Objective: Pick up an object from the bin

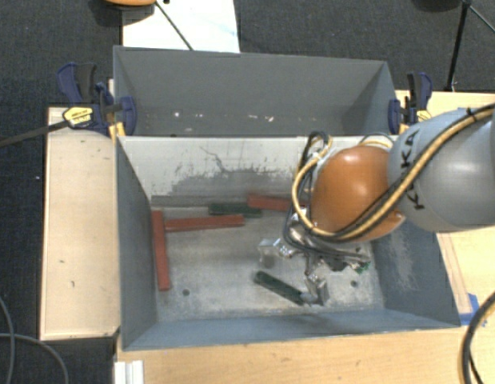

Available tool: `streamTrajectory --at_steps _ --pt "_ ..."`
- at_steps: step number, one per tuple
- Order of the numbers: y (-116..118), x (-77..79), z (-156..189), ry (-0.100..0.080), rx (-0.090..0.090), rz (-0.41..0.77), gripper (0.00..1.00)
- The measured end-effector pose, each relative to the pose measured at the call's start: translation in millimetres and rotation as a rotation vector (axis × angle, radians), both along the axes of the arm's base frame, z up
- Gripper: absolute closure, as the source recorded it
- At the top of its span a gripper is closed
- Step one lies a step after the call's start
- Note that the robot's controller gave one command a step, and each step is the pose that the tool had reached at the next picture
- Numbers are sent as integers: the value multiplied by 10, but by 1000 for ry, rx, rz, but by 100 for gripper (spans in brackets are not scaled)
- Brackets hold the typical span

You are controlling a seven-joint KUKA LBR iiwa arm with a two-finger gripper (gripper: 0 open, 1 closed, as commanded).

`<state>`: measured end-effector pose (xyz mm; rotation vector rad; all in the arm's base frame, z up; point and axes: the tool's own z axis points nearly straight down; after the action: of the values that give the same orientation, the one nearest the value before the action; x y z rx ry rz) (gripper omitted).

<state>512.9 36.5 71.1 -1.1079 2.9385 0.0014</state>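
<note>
My gripper point(317, 289) is low over the bin floor at the front right, under the orange cover. A dark green flat bar point(280, 287) lies slanted on the floor right beside the fingertips, its right end at or under them. One grey finger point(267, 251) sits just left of the gripper body. Nothing clearly shows between the fingers.
A long red bar point(161, 251) lies along the left side, another red bar point(204, 223) runs across behind it, with a short dark green piece point(226, 209) and a red piece point(267, 203) near the back. The arm fills the bin's right side.
</note>
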Motion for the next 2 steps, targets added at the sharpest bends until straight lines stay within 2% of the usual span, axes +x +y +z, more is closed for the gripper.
streamTrajectory --at_steps 1,2 --pt "1 -1 -1 1 0 -2 0" --pt "337 -324 12 -12 1 47 0"
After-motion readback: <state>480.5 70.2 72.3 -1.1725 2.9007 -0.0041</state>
